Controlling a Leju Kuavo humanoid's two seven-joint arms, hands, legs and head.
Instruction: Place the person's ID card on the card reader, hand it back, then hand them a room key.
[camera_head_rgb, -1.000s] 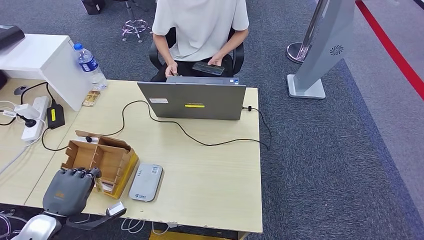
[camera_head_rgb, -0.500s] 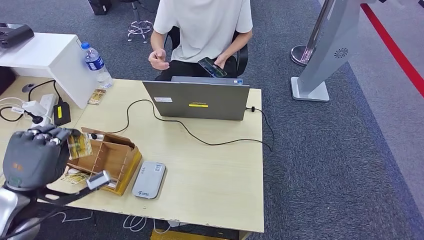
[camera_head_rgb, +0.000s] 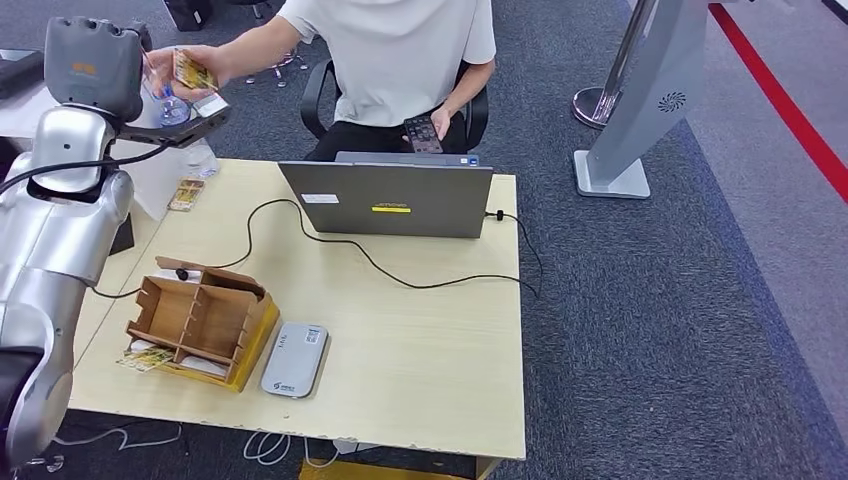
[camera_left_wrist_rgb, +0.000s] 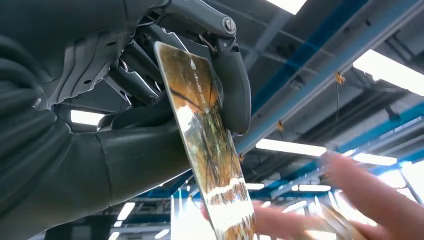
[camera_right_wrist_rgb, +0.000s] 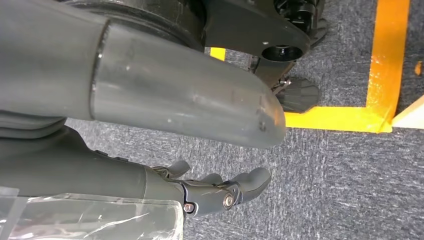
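Fingers (camera_left_wrist_rgb: 235, 85) of left hand (camera_head_rgb: 92, 62) pinching room key (camera_left_wrist_rgb: 205, 150) — person's hand (camera_head_rgb: 185, 72) touching

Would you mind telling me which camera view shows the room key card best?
The left wrist view: the card is large in mid-frame, pinched by the left hand. The head view shows it small; the right wrist view faces the floor.

The head view looks forward and down on the desk (camera_head_rgb: 420, 340) from high. The left wrist view looks up, very close behind the left hand (camera_left_wrist_rgb: 100, 125), to ceiling lights; both views share the room key (camera_head_rgb: 192, 70). The right wrist view faces the carpet.
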